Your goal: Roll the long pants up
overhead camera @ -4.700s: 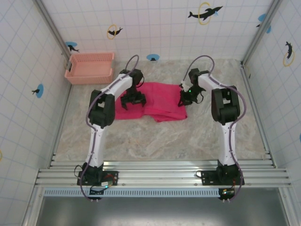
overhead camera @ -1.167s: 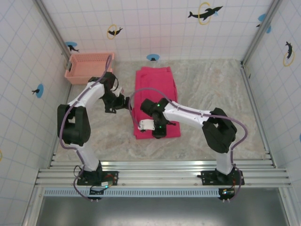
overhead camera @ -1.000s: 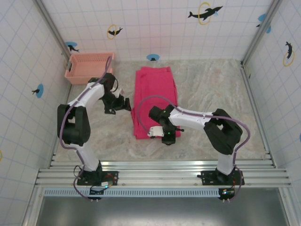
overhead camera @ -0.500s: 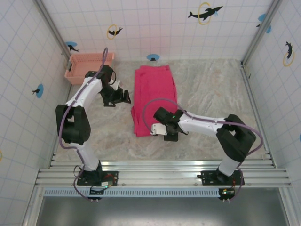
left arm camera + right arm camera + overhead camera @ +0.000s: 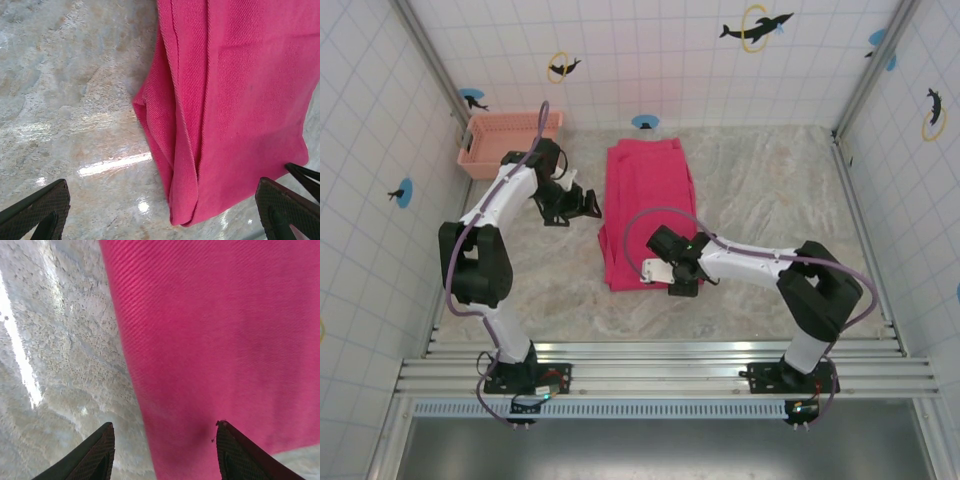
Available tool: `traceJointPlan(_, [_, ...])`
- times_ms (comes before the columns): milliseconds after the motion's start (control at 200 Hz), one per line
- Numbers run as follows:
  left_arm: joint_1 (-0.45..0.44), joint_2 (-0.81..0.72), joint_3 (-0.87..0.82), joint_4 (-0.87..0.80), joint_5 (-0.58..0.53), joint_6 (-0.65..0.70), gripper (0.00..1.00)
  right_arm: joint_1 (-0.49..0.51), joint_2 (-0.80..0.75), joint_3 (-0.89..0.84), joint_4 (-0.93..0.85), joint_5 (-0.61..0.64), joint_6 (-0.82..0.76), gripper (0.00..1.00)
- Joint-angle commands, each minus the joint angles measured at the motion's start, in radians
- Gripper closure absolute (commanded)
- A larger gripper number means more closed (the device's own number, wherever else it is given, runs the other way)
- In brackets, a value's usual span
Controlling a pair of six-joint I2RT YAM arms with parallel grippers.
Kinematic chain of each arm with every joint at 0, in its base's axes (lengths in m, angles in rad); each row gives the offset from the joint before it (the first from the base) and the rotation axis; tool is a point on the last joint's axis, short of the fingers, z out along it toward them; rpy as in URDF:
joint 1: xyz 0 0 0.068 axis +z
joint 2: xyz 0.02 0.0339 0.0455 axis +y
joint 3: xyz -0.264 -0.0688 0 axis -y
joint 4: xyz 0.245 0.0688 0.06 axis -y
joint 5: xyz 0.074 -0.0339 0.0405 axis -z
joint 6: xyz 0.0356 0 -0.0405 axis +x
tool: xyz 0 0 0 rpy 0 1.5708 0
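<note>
Your right gripper point(image 5: 685, 286) has slid off the top of the long pants point(image 5: 650, 200) to their near right corner over the last second, its fingers easing apart on the way. Your left gripper point(image 5: 586, 204) has drifted a little farther from you along the cloth's left side. A few seconds back the pants lay crosswise between both sets of fingers; now they run lengthwise, away from you.

You have the marble-patterned table point(image 5: 770, 220) under both grippers. On it the pants lie flat, folded into a long magenta strip that sits between your two grippers. The strip's left edge is just to the right of your left fingers point(image 5: 37, 210) and apart from them, while its near end lies below your right fingers point(image 5: 97, 455). The salmon-pink basket point(image 5: 490, 140) sits behind your left fingers at the far left wall, well apart from the pants.

Your left fingers are spread as wide as they go and pinch nothing. In the left wrist view a folded corner of the cloth lies below them, closer to one finger than the other.

Your right fingers stand part way apart and do not pinch the cloth. Its side edge runs down between them, with bare table below one finger and pink cloth below the other. You cannot tell whether either tip touches the fabric.
</note>
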Motion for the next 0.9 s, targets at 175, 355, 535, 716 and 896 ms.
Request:
traceJointPlan(175, [0.006, 0.017, 0.002, -0.006, 0.033, 0.020, 0.02, -0.023, 0.109, 0.052, 0.043, -0.003, 0.018, 0.15])
traceJointPlan(355, [0.005, 0.035, 0.010, -0.008, 0.046, 0.024, 0.03, -0.036, 0.164, 0.129, 0.012, -0.027, 0.016, 0.30])
traceJointPlan(535, [0.006, 0.041, 0.015, -0.017, 0.040, 0.043, 0.02, -0.038, 0.237, 0.210, -0.073, -0.057, 0.023, 0.72])
traceJointPlan(716, [0.007, 0.036, 0.011, -0.033, 0.032, 0.072, 0.02, -0.027, 0.247, 0.272, -0.197, -0.143, 0.014, 0.94])
traceJointPlan(896, [0.007, 0.022, 0.027, -0.080, -0.036, 0.130, 0.02, -0.045, 0.216, 0.424, -0.500, -0.482, -0.020, 0.92])
